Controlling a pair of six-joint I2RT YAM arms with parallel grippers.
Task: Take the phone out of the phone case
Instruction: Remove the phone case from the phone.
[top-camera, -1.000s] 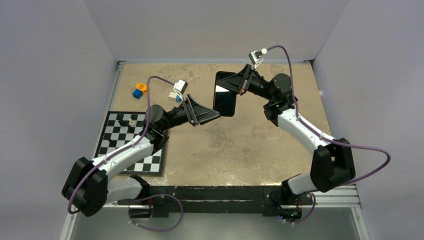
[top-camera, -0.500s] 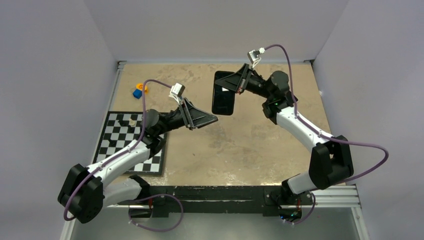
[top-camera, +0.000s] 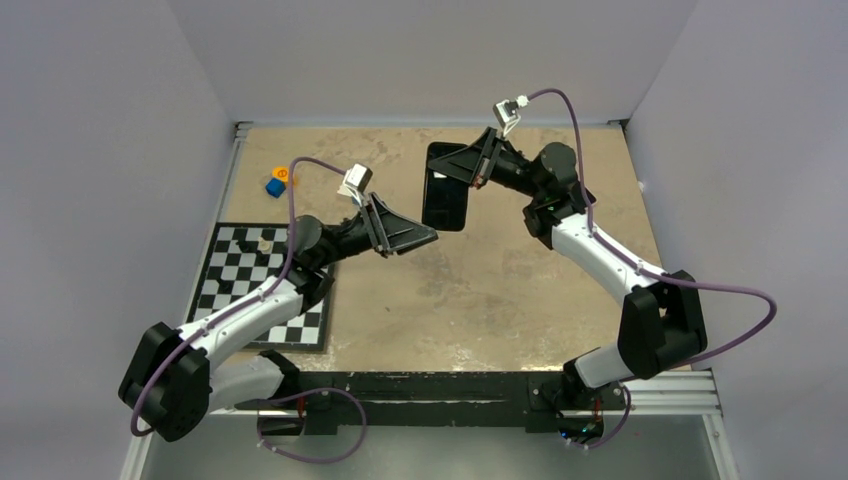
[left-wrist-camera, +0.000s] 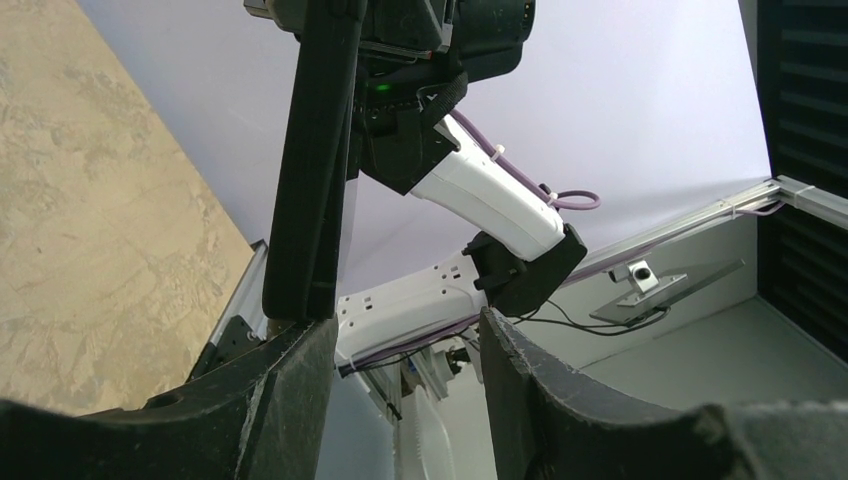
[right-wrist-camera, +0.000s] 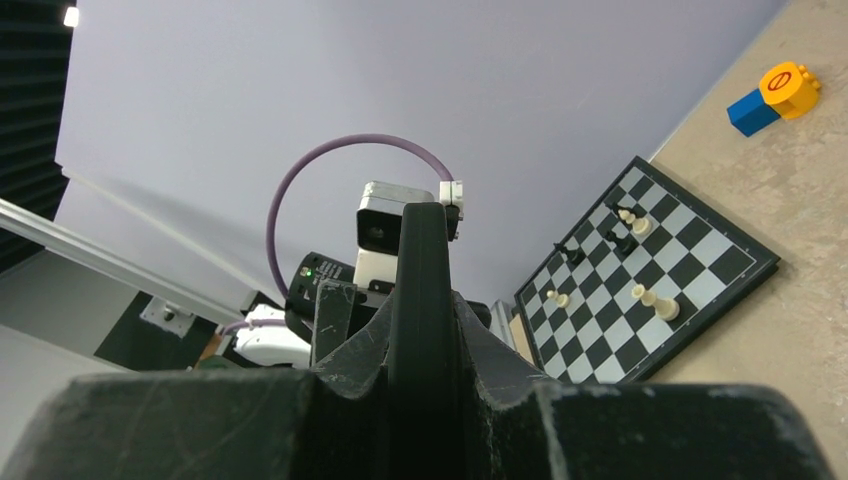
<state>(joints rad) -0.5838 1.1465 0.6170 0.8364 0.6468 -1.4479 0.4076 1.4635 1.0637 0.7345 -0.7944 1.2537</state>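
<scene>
Tan mottled table (top-camera: 480, 300), pale walls (top-camera: 420, 50), chessboard (top-camera: 262, 285) at left.
Right gripper (top-camera: 470, 172) clamps the phone case (top-camera: 447, 198) aloft; left gripper (top-camera: 430, 237), jaws parted and empty, sits just beside it.

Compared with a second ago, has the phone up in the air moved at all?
Yes, slightly. The phone, clamped in the right gripper, has drifted left, toward the chessboard.

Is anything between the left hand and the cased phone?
Nothing visible. The open left hand sits close beside the lower end of the slim black cased phone, which the right hand grips aloft; no object shows between them.
</scene>
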